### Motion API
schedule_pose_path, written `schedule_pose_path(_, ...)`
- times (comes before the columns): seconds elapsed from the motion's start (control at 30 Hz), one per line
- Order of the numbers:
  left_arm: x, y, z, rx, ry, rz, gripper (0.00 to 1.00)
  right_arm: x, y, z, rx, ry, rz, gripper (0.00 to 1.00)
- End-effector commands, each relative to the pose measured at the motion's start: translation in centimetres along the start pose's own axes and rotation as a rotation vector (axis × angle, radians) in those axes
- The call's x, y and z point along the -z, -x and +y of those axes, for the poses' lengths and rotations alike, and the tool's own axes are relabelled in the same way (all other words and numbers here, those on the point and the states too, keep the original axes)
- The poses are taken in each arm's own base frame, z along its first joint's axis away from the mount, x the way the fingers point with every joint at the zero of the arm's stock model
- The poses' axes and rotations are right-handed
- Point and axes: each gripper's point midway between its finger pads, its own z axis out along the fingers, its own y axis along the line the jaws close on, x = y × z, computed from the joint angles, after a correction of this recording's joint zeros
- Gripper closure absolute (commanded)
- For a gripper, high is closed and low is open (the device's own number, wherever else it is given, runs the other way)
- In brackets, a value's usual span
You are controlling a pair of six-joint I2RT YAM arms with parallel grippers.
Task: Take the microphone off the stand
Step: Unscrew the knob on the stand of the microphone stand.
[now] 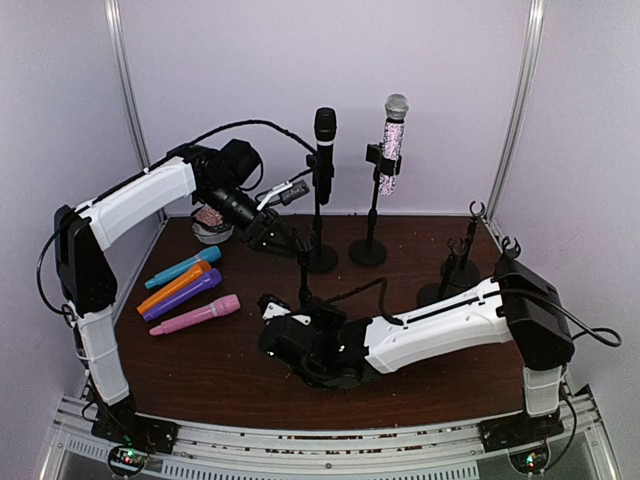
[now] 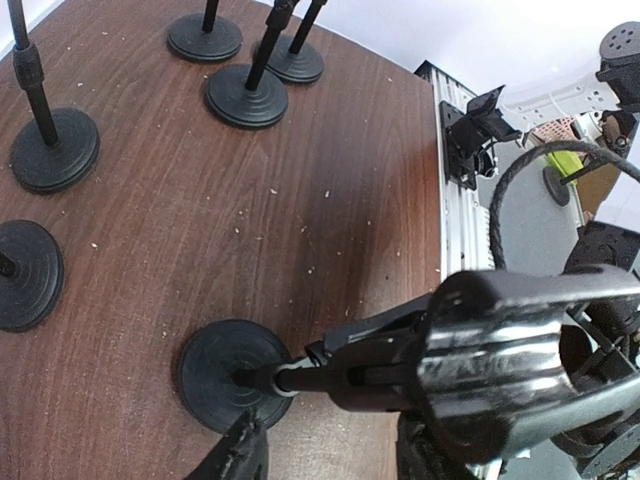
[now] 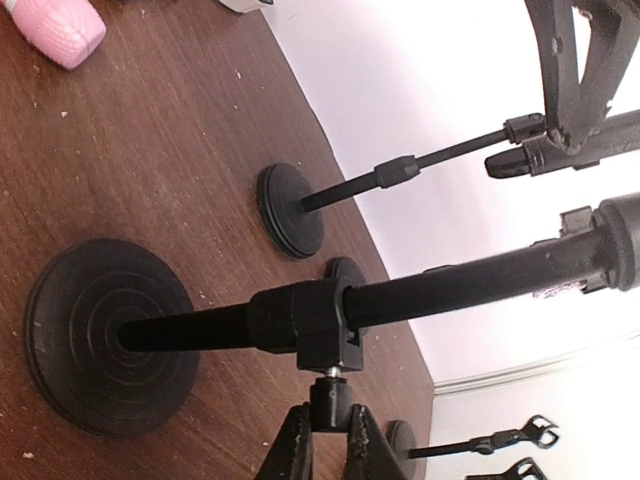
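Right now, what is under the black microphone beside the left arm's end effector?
Below the black microphone, a thin black pole runs to a round ribbed black stand base on the brown wooden table. The microphone's body hides part of its clip and of the wall behind.

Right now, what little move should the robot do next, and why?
Probably the left gripper should open and let go of the empty stand. Its fingers sit either side of its top, and the right gripper is pinched shut on the stand's knob, steadying it.
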Motion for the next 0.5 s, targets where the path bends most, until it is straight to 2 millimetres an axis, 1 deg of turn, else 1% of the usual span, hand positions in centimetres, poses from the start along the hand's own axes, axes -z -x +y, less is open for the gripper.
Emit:
schedule_pose_path(0.0,0.6,0.6,-0.5,-0.047,0.019,-0.006,0.54,0.5,-0.4,-0.8,0.125,-0.088,0.029,0.74)
schedule_pose_path(0.13,1.7,-0.1,-0.8,-0.043,0.028,0.005,0.54,1.2,0.3,-2.6,0.031,-0.078,0.015,0.38)
schedule_pose_path(0.17,2.0,-0.2,-0.8,-0.043,0.032,0.003,0.53,1.5,0.5,-3.2,-0.021,-0.049,0.010,0.34)
schedule_pose_path(0.2,2.3,-0.4,-0.8,-0.043,0.038,0.002,0.54,1.9,0.6,-3.9,-0.085,-0.005,0.001,0.31)
schedule_pose_path(0.27,2.8,-1.0,-0.7,-0.037,0.052,0.006,0.54,2.5,0.6,-4.6,-0.246,0.111,-0.009,0.29)
schedule_pose_path(0.4,3.6,-1.9,-0.8,-0.043,0.082,0.017,0.54,4.4,0.6,-4.5,-0.518,0.421,-0.073,0.25)
schedule_pose_path(0.47,4.0,-2.1,-0.9,-0.053,0.101,0.022,0.54,4.8,0.4,-4.6,-0.646,0.557,-0.083,0.25)
